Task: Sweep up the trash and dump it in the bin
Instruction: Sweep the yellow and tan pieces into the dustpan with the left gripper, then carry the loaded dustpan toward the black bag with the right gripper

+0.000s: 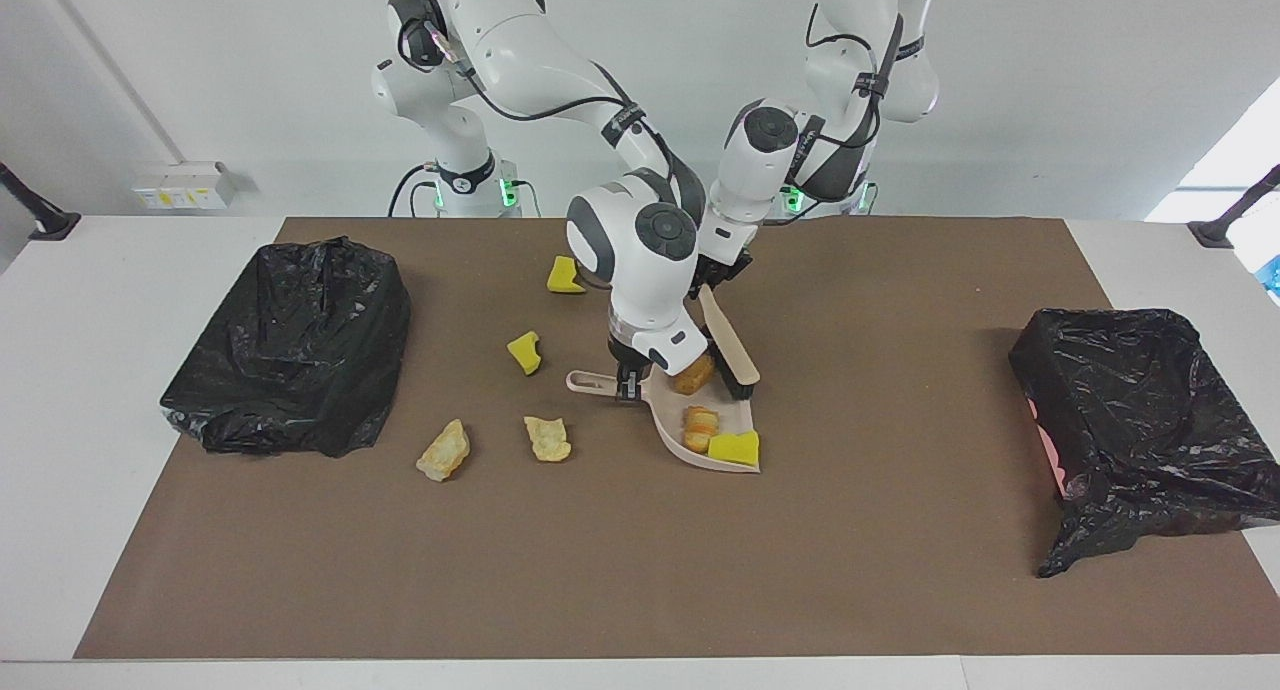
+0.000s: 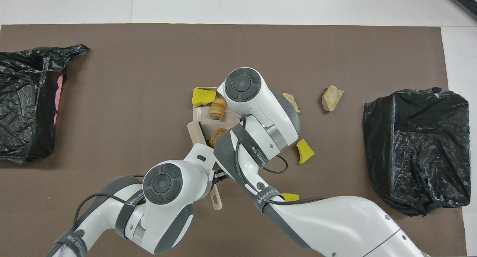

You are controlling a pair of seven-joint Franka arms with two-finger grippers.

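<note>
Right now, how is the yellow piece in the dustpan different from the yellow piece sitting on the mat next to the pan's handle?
The yellow chunk in the dustpan lies inside the beige dustpan, beside an orange-brown lump; the yellow chunk on the mat lies alone on the brown mat. The one in the pan looks like a flat wedge; the one on the mat has a notch bitten out. Both are bright yellow sponge scraps.
</note>
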